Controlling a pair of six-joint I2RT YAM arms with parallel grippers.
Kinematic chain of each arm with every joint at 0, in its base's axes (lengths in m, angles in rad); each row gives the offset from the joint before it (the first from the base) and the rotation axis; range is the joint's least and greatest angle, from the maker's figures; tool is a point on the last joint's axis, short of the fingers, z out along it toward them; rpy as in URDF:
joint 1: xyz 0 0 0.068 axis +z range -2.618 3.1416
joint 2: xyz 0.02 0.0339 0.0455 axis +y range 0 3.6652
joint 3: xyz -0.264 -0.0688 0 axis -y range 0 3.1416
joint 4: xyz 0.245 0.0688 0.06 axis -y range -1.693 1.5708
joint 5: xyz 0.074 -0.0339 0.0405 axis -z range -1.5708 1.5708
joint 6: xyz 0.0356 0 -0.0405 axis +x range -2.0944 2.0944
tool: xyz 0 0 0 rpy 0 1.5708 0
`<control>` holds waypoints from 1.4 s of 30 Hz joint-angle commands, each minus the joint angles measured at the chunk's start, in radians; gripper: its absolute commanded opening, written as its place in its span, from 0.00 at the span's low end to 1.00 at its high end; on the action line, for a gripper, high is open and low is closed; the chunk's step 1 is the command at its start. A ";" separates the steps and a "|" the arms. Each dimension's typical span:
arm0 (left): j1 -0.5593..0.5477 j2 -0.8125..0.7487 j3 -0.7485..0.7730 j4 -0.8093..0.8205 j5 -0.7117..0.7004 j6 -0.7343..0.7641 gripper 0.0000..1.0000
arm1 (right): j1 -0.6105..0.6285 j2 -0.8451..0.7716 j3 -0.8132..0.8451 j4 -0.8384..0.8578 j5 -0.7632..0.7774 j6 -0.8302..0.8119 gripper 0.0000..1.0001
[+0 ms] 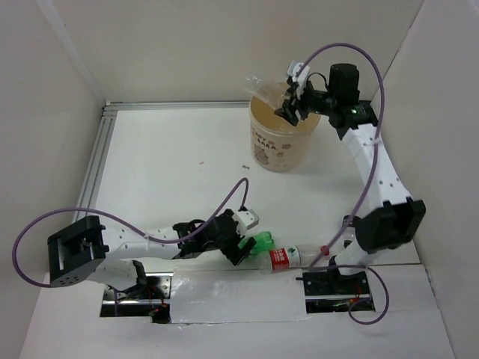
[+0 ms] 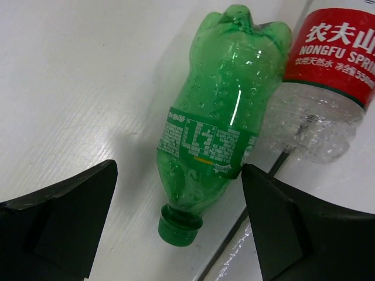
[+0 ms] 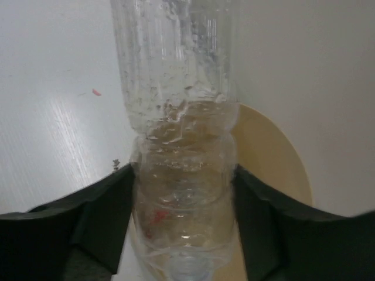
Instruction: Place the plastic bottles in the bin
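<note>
A green bottle [image 1: 262, 243] lies on the table near the front edge, touching a clear bottle with a red label [image 1: 288, 256]. In the left wrist view the green bottle [image 2: 214, 126] lies cap toward me between my open fingers, and the red-label bottle [image 2: 325, 76] lies to its right. My left gripper [image 1: 238, 250] is open just beside the green bottle. My right gripper [image 1: 290, 107] is opening around a clear bottle [image 1: 266, 88] over the rim of the beige bin [image 1: 282, 149]. In the right wrist view the clear bottle [image 3: 179, 117] is between the fingers, with the bin's rim [image 3: 275, 152] behind it.
White walls enclose the table at the back and both sides. A metal rail [image 1: 97, 161] runs along the left edge. A small dark speck [image 1: 245, 166] lies left of the bin. The arm bases stand at the near edge.
</note>
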 commanded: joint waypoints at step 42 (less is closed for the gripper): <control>0.327 0.586 1.209 0.015 -0.232 0.291 0.37 | -0.436 -0.680 -0.817 -0.725 -0.271 -0.787 0.92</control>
